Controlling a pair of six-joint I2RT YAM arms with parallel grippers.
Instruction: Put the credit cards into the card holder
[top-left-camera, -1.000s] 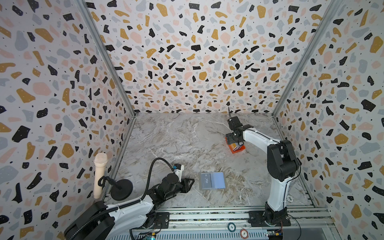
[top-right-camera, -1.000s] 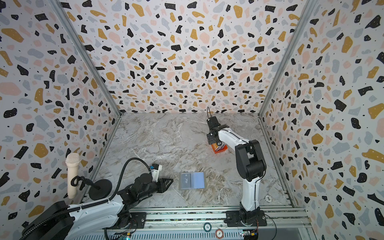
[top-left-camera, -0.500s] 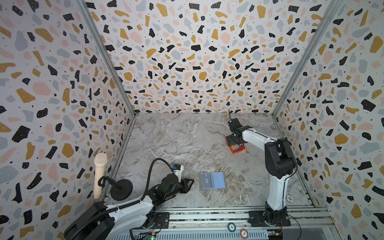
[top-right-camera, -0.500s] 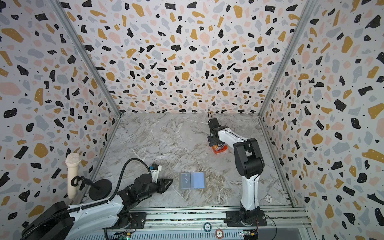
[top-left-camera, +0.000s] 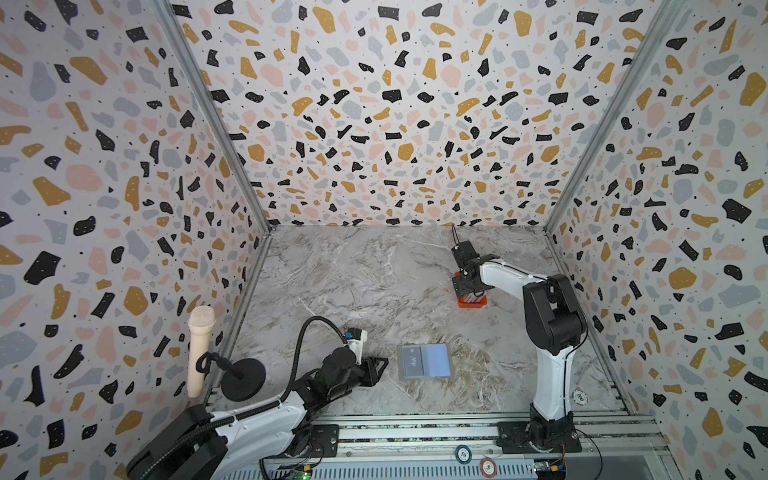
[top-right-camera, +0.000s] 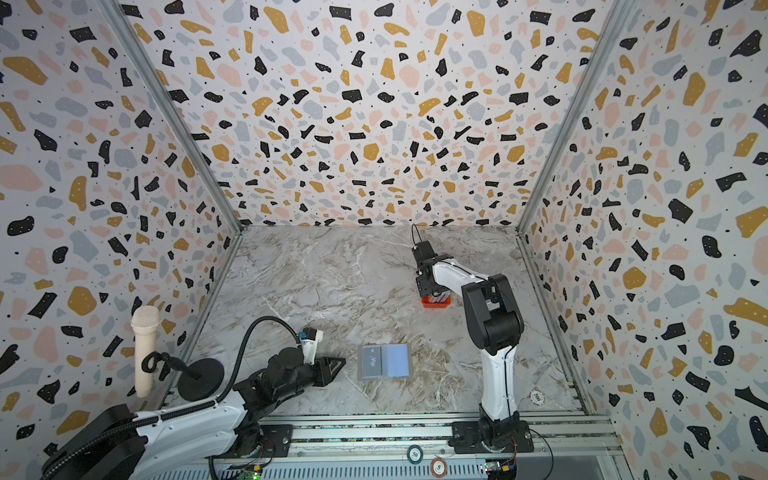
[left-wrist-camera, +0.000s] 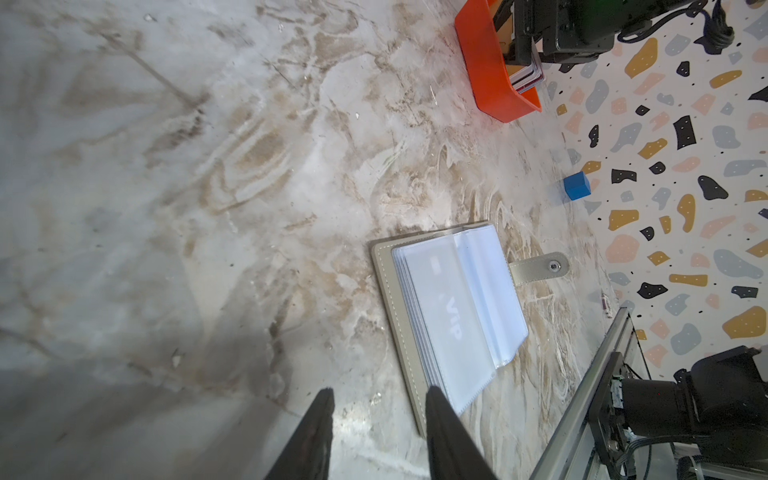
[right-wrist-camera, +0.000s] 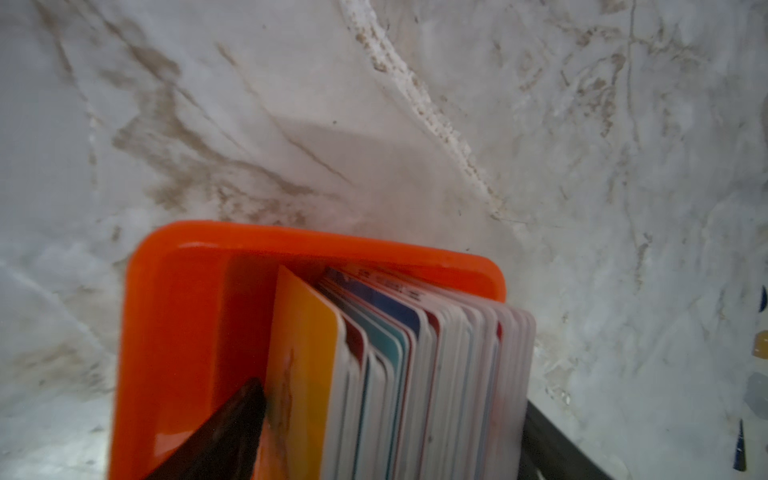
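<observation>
Orange tray holds credit cards, straddled by the downturned right hand.

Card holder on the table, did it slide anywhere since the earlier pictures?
No. The card holder lies in the same place, at the same gap from the metal rail at the table's front edge.

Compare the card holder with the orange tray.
The card holder is grey and lies flat, open; the orange tray is a walled bin. The card holder shows one "Vip" card flat in a pocket; the orange tray holds many cards on edge. Both rest on the table.
</observation>
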